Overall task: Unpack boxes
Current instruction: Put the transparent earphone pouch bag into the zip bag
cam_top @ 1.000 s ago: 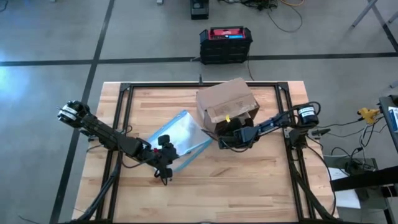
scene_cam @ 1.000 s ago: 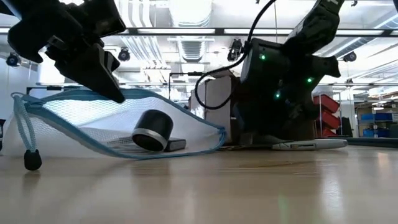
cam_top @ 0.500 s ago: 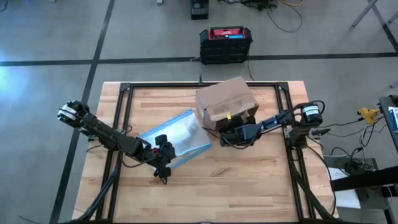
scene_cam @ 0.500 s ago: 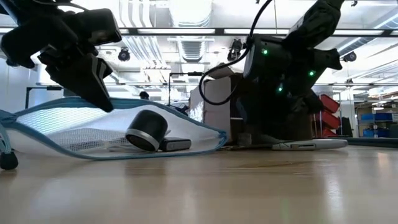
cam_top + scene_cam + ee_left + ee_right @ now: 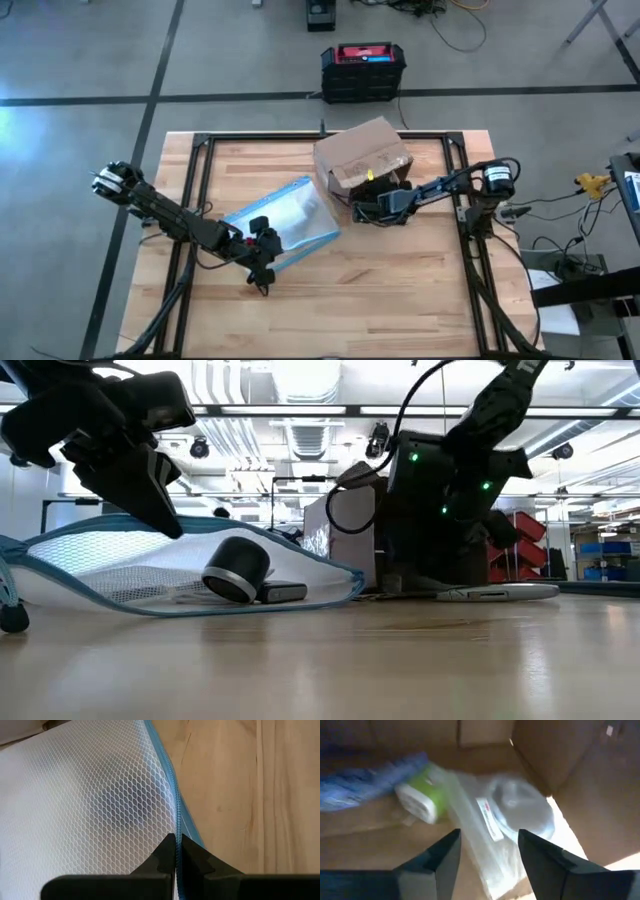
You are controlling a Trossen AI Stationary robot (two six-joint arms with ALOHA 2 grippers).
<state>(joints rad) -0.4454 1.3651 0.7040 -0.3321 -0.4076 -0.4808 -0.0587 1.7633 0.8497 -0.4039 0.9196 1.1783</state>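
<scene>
Lying: box (image 5: 362, 163) tipped, long axis ten-to-four, mouth apparently toward four o'clock
Right hand (image 5: 368, 211): wide, at mouth
Left hand (image 5: 175, 851): pinching pouch (image 5: 85, 805) edge

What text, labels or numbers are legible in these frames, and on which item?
None reads clearly.
White label strip with red marks on the clear plastic bag inside the brown cardboard box: print blurred, unreadable.
Red panel on the black-and-red plastic case on the floor: too small to read.
White mesh pouch with blue zipper edge, pinched by the left tool: no print visible.
</scene>
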